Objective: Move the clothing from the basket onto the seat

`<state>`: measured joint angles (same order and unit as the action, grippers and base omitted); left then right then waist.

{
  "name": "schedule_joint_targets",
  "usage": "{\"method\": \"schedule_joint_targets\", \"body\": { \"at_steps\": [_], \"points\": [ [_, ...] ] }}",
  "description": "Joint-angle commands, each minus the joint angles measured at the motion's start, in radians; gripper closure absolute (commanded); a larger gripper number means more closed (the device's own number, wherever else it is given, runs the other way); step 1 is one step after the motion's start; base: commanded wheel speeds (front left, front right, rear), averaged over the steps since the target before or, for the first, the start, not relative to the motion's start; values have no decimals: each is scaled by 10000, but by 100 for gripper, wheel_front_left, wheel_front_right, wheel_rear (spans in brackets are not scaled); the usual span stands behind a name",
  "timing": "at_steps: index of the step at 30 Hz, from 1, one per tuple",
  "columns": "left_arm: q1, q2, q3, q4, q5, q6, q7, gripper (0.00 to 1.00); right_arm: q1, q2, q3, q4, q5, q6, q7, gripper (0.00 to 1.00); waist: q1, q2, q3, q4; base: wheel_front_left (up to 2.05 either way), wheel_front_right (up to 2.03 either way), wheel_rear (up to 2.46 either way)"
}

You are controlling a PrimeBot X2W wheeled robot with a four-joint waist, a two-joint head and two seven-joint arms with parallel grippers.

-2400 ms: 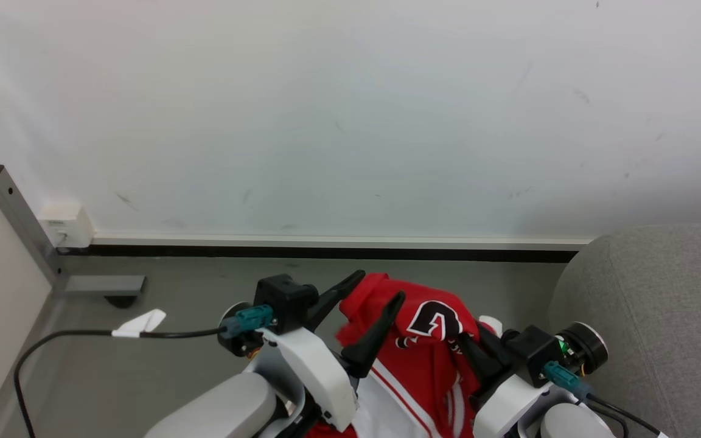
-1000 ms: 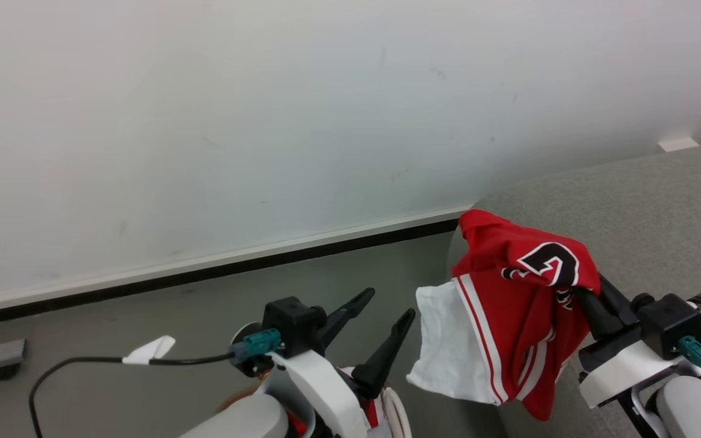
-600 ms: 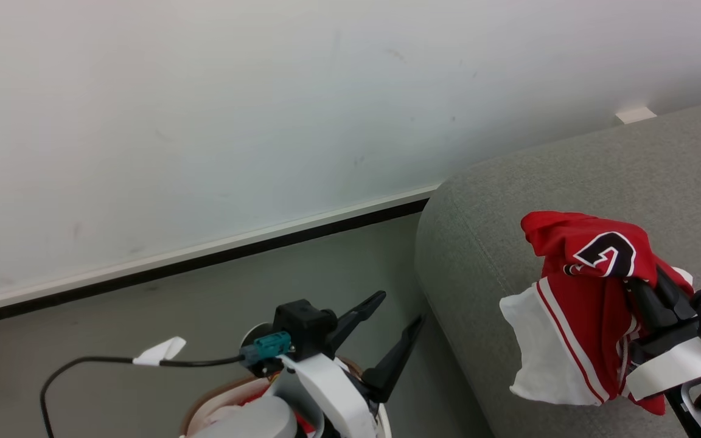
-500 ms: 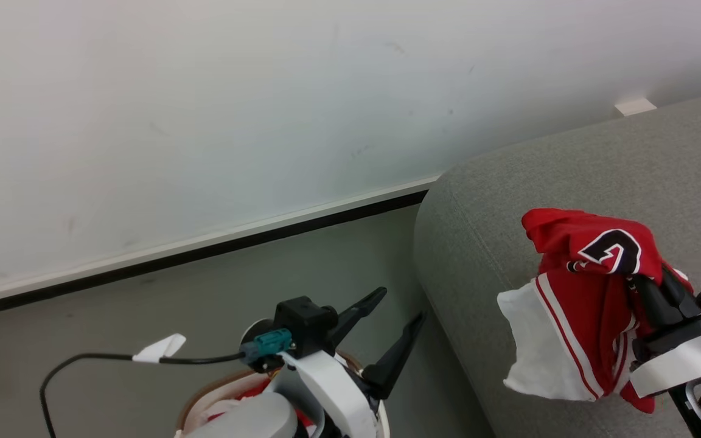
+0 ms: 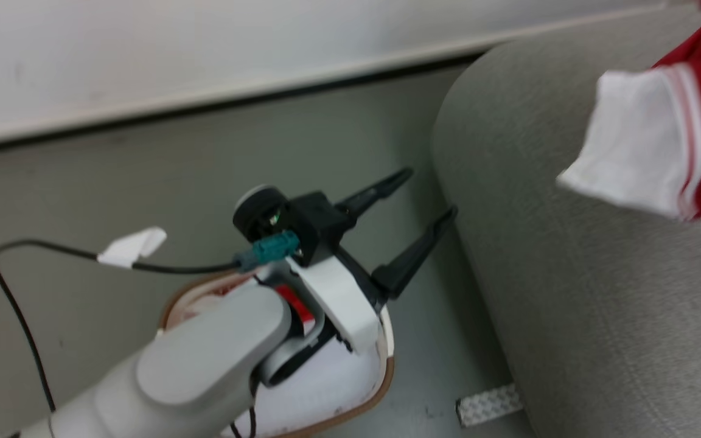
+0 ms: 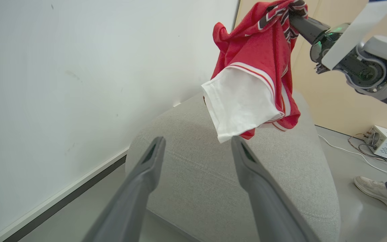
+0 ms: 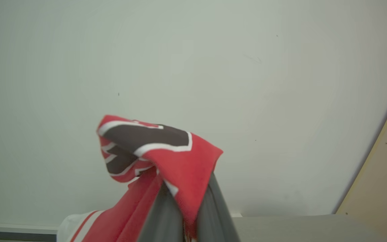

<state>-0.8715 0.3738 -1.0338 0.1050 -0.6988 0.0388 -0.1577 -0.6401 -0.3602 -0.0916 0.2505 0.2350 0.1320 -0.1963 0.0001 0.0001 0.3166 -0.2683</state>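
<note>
Head view: the left gripper (image 5: pixel 429 193), its two long dark fingers spread wide and holding nothing, hangs just beside the seat (image 5: pixel 569 274), a rounded block of grey woven fabric. Under that arm, next to the seat, is the smooth white basket (image 5: pixel 387 371) with its brown rim. The clothing (image 5: pixel 648 140), limp red and white cloth with stripe trim, hangs above the seat.

Left wrist view: the right gripper (image 6: pixel 292 15) holds the garment clear above the seat.

Right wrist view: its fingers are pinched shut on bunched red fabric bearing a black, white-edged print.

Half a second ago the head camera looked higher; it has since tipped down, showing more of the basket.
</note>
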Motion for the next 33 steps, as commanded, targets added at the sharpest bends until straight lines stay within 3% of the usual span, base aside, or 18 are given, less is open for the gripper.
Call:
{"method": "schedule_joint_targets", "body": {
  "at_steps": [1,6,12,20,21,22,23,24,29,33],
  "points": [
    [-310,116,89,-46,143,-52,56,0,-480,-196,-218,-12,-143,-25,90,100,-1,-1,1783,677,0,0,0],
    [-1305,102,195,-257,493,-273,176,0,-2065,-648,-1309,506,-440,-25,697,100,-1,-1,3115,1094,0,0,0],
    [-1915,-139,208,-309,699,-365,123,0,-3080,-1156,-2763,1857,-1216,-25,969,100,-1,-1,3950,1480,0,0,0],
    [-1513,-42,97,-49,606,-304,-67,0,-2430,-389,-4553,4422,-2568,-25,285,97,-1,-1,3905,1518,0,0,0],
    [-1448,1,90,-18,584,-297,-99,0,-2408,-299,-4685,4713,-2682,-25,145,81,-1,-1,3828,1492,0,0,0],
    [-1380,59,84,20,564,-281,-115,0,-2380,-136,-4780,4968,-2743,-25,-19,75,-1,-1,3753,1461,0,0,0],
    [-1314,111,92,52,537,-269,-129,0,-2365,8,-4831,5167,-2818,-25,-170,9,-1,-1,3671,1414,0,0,0],
    [-1237,174,91,83,492,-255,-142,0,-2335,122,-4839,5333,-2912,-25,-314,0,-1,-1,3573,1361,0,0,0],
    [-831,365,147,223,280,-138,-305,0,-1958,562,-4474,5486,-3153,-25,-655,0,-1,-1,2735,1066,0,0,0],
    [-246,407,252,405,20,-50,-556,0,-1334,850,-3975,4773,-3299,-25,-688,0,-1,-1,1848,986,0,0,0]
  ]
}}
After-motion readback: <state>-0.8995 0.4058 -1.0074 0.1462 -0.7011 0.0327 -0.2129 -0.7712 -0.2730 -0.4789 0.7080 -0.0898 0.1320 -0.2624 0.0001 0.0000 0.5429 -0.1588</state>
